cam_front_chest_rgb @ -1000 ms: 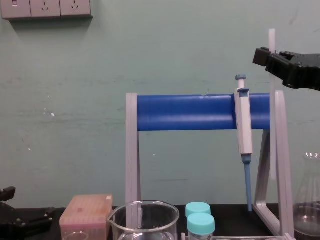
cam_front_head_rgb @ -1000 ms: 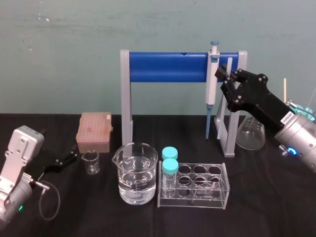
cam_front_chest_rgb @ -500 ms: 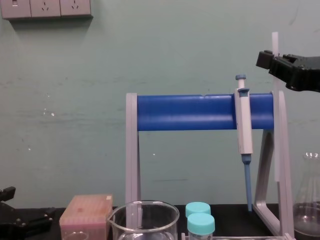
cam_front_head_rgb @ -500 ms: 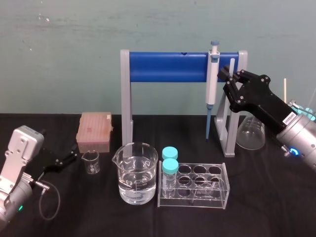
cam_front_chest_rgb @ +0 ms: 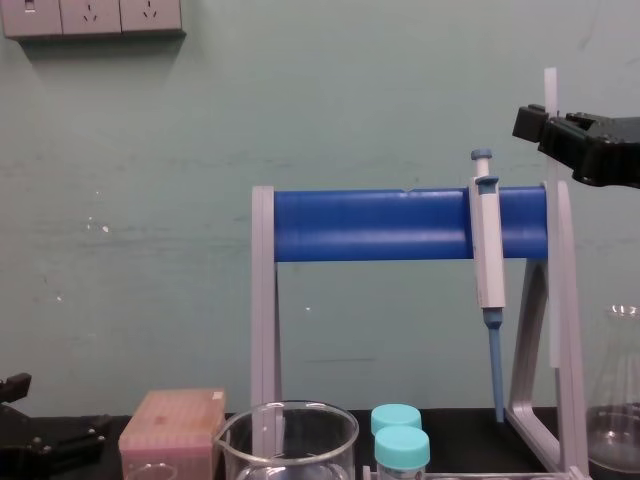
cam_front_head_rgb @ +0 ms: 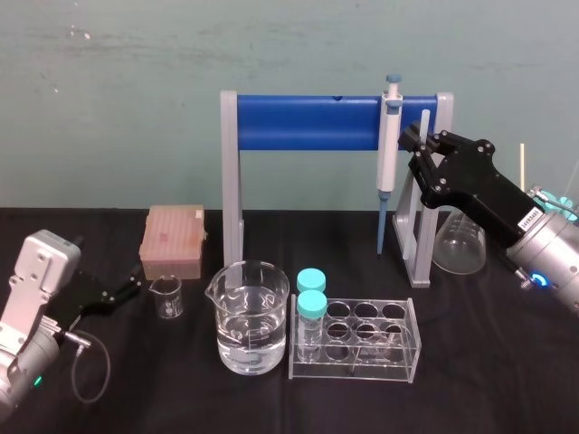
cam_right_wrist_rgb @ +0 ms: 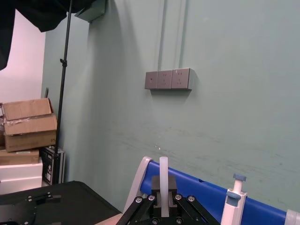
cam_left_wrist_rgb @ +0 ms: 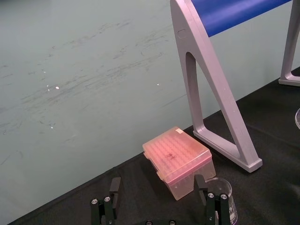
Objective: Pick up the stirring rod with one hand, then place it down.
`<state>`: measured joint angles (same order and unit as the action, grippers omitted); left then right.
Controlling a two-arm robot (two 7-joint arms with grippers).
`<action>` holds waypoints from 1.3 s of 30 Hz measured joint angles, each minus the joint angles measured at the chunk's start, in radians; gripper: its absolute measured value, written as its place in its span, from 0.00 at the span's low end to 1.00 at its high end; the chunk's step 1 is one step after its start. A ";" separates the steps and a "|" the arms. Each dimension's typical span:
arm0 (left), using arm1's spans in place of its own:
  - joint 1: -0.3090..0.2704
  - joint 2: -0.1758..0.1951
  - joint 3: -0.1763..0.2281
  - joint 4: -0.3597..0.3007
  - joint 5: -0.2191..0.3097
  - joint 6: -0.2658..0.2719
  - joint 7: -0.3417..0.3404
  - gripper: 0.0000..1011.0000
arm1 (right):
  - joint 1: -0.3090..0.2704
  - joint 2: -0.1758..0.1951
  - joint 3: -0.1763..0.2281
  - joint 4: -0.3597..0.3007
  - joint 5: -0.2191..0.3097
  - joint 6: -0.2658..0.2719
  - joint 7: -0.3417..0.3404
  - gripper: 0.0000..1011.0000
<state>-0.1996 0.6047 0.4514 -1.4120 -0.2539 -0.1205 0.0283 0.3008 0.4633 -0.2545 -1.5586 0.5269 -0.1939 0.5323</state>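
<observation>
My right end effector [cam_front_head_rgb: 419, 145] was raised at the right end of the pipette stand [cam_front_head_rgb: 308, 124], level with its blue crossbar, and its jaws were clamped on the stirring rod [cam_front_chest_rgb: 550, 85]. The rod stood upright in the grip. Its top rose above the jaws, and the rest ran down alongside the stand's right upright. From the chest view its lower end hung above the black desk [cam_front_head_rgb: 507, 362], touching nothing. In the right wrist view the rod sat squarely between the two fingers [cam_right_wrist_rgb: 154, 202].

The pipette [cam_front_head_rgb: 388, 145] hung from the crossbar just to the left of the rod, blue tip down, apart from it. A conical flask [cam_front_head_rgb: 459, 240] stood on the desk behind and below my right arm.

My left end effector [cam_left_wrist_rgb: 157, 208] lay low at the left edge of the desk with its jaws wide apart and nothing between them. It pointed toward a small empty beaker [cam_front_head_rgb: 166, 297] and the pink tip box [cam_front_head_rgb: 173, 240] just behind that.

Nearer the middle of the desk stood a large beaker of clear liquid [cam_front_head_rgb: 248, 316]. Beside it on the right was a clear tube rack [cam_front_head_rgb: 362, 339] with two teal-capped vials [cam_front_head_rgb: 311, 303] in its left end.
</observation>
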 joint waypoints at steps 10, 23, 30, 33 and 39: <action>0.000 0.000 0.000 0.000 0.000 0.000 0.000 0.99 | 0.003 -0.004 0.000 0.008 0.001 0.000 0.003 0.07; 0.000 0.000 0.000 0.000 0.000 0.000 0.000 0.99 | 0.009 -0.007 -0.004 0.017 -0.001 -0.002 0.004 0.07; 0.000 0.000 0.000 0.000 0.000 0.000 0.000 0.99 | 0.012 -0.009 -0.007 0.019 -0.003 -0.002 0.004 0.07; 0.000 0.000 0.000 0.000 0.000 0.000 0.000 0.99 | 0.013 -0.010 -0.007 0.021 -0.003 -0.002 0.004 0.07; 0.000 0.000 0.000 0.000 0.000 0.000 0.000 0.99 | 0.015 -0.010 -0.008 0.023 -0.003 -0.002 0.008 0.07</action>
<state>-0.1996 0.6047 0.4514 -1.4120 -0.2539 -0.1205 0.0283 0.3159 0.4529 -0.2623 -1.5354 0.5241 -0.1957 0.5398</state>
